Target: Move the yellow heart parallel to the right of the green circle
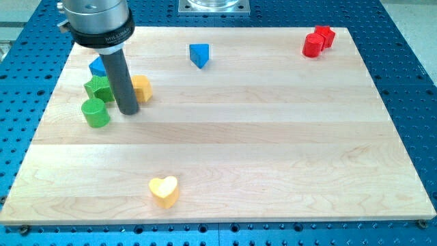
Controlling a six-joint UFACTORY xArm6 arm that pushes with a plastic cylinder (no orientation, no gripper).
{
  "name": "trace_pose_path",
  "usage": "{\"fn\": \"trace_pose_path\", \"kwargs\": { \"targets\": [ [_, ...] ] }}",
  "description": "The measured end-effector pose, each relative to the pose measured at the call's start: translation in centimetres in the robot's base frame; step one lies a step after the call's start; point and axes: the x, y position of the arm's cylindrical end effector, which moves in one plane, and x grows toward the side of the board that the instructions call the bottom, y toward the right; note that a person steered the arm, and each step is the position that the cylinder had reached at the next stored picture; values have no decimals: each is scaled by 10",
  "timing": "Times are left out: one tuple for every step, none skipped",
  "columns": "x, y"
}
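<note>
My tip (128, 111), a bare rod with no jaws to spread or press together, rests just right of the green circle (95, 113) and touching the yellow block (141, 88) behind it, while the yellow heart (164, 190) lies well apart near the board's (273, 137) bottom edge.

surface: pale wooden board (273, 137) | base: blue perforated table (410, 82) | light: even, soft
</note>
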Motion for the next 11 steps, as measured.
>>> {"fn": "trace_pose_path", "kwargs": {
  "targets": [
    [-7, 17],
    [-10, 35],
    [48, 90],
    [121, 185],
    [192, 165],
    [177, 91],
    [161, 67],
    [179, 49],
    [191, 14],
    [141, 13],
    [118, 43]
  ]
}}
